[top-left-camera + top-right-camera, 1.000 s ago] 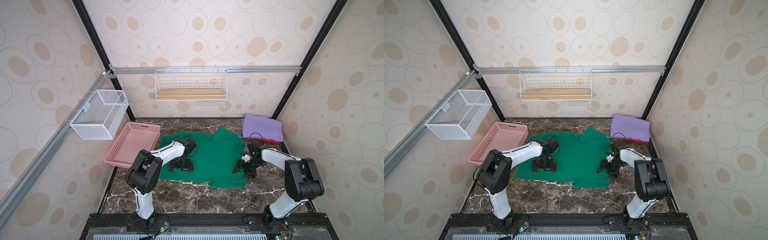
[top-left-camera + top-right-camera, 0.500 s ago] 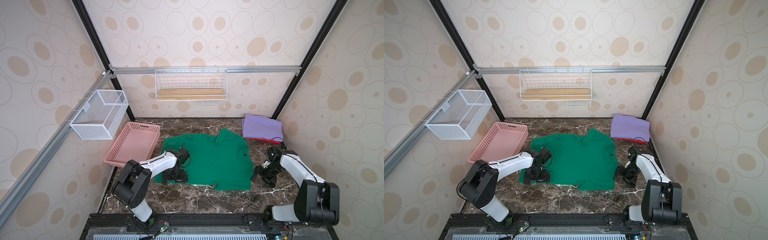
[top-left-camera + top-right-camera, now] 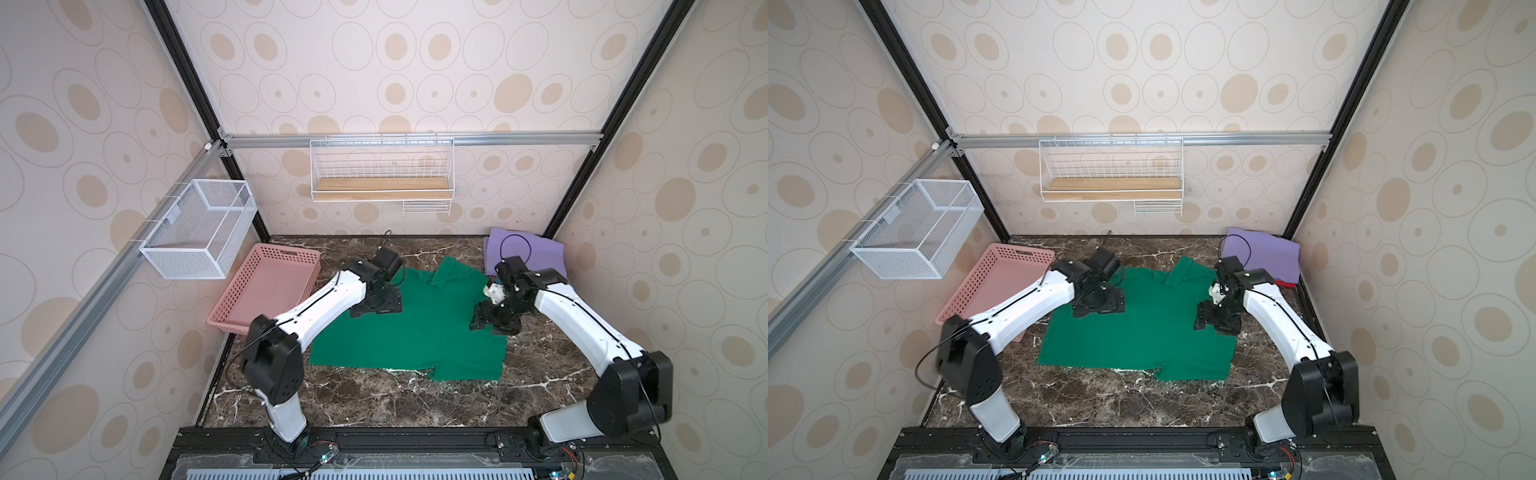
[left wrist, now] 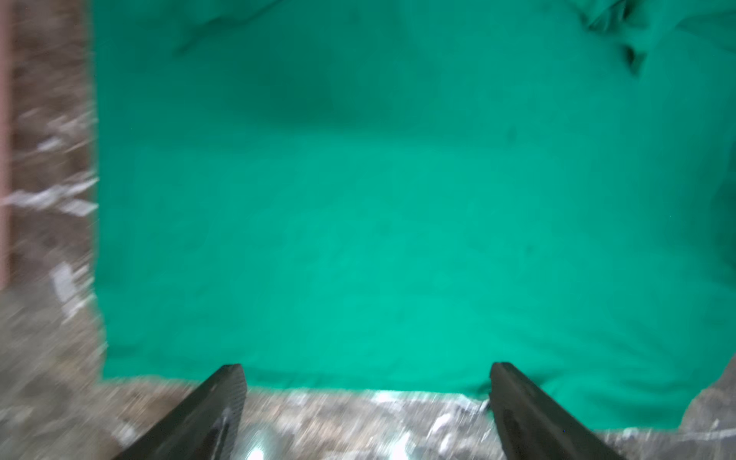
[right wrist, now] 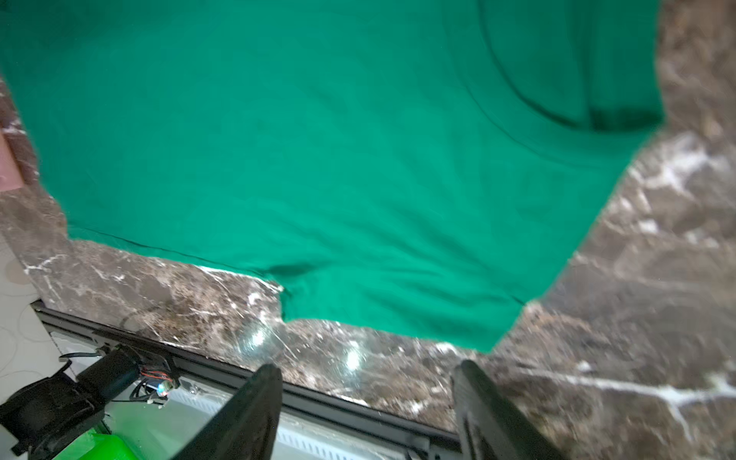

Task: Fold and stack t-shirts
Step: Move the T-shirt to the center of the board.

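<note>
A deep green t-shirt point(image 3: 415, 332) point(image 3: 1142, 332) lies spread flat in the middle of the marble table, with one sleeve bunched at its far edge. A folded lavender t-shirt point(image 3: 540, 249) sits at the back right, and a sliver of the red t-shirt point(image 3: 1286, 284) shows under it. My left gripper point(image 3: 376, 307) hovers over the green shirt's far left part, open and holding nothing. In the left wrist view the left gripper point(image 4: 367, 368) stands above the green cloth point(image 4: 398, 199). My right gripper point(image 3: 494, 322) point(image 5: 368, 366) is open and empty over the shirt's right edge point(image 5: 318, 159).
A pink perforated basket point(image 3: 286, 251) stands at the left beside the shirt. A white wire basket point(image 3: 199, 228) hangs on the left rail. A wire shelf point(image 3: 380, 178) hangs on the back wall. Bare marble table point(image 3: 374, 407) lies in front of the shirt.
Both arms swung out toward the front and sides, then came back over the green shirt. The shirt's right side now lies flatter and wider than a second ago.
</note>
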